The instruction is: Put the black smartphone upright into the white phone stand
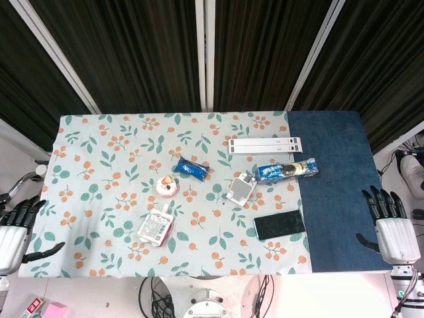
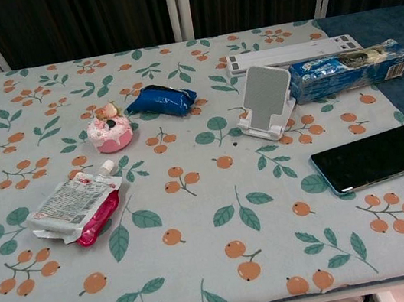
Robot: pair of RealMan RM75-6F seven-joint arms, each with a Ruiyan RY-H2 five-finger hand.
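Observation:
The black smartphone (image 1: pixel 279 224) (image 2: pixel 378 157) lies flat, screen up, on the floral cloth near the table's front right. The white phone stand (image 1: pixel 241 187) (image 2: pixel 264 102) stands upright a short way behind and to the left of the phone, with nothing in it. My left hand (image 1: pixel 14 232) hovers above the table's front left corner, fingers spread and holding nothing. At the front right edge, above the blue cloth, my right hand (image 1: pixel 390 222) also holds nothing, fingers apart. Neither hand shows in the chest view.
Behind the stand lie a blue snack box (image 1: pixel 286 171) (image 2: pixel 347 69) and a white flat bar (image 1: pixel 264 145) (image 2: pixel 293 53). A blue packet (image 1: pixel 190 167) (image 2: pixel 165 99), a pink doughnut-like toy (image 1: pixel 168 187) (image 2: pixel 109 131) and a white-pink pouch (image 1: pixel 156 227) (image 2: pixel 76 207) sit left of centre.

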